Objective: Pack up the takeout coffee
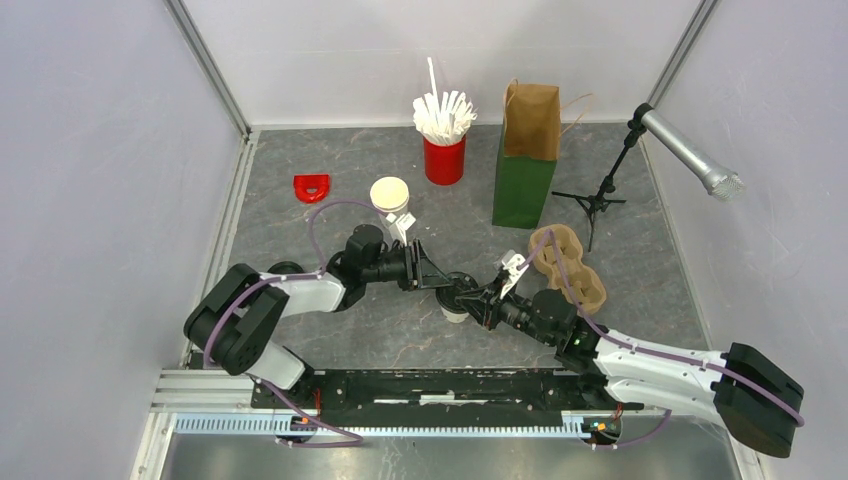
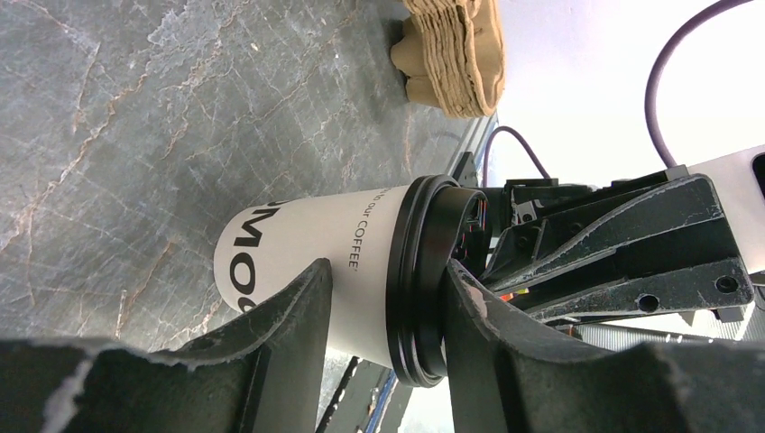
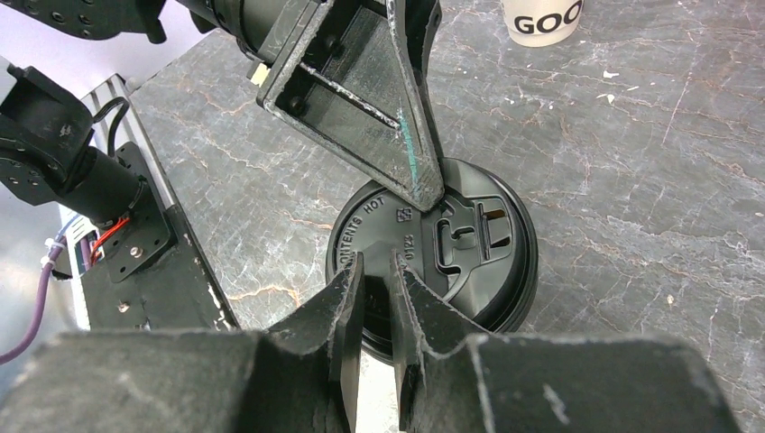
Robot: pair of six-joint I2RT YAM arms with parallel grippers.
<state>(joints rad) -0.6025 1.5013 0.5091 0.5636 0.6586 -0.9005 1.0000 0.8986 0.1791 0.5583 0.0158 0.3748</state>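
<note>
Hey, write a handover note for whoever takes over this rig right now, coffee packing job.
Left gripper: gripping, jaws straddling the rim of the lid, one finger over its top.
Right gripper: slightly open at the lid's near edge.
Takeout coffee: upright mid-table between both arms.
Done: cup lidded.
Left to do: pack it; pulp cup carrier and paper bag stand apart, beyond it.

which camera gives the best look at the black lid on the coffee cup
Right wrist: it looks down on the lid, so the raised lettering and sip tab show clearly. Left wrist shows only its rim edge-on on the cup. Top external shows a small dark spot.
</note>
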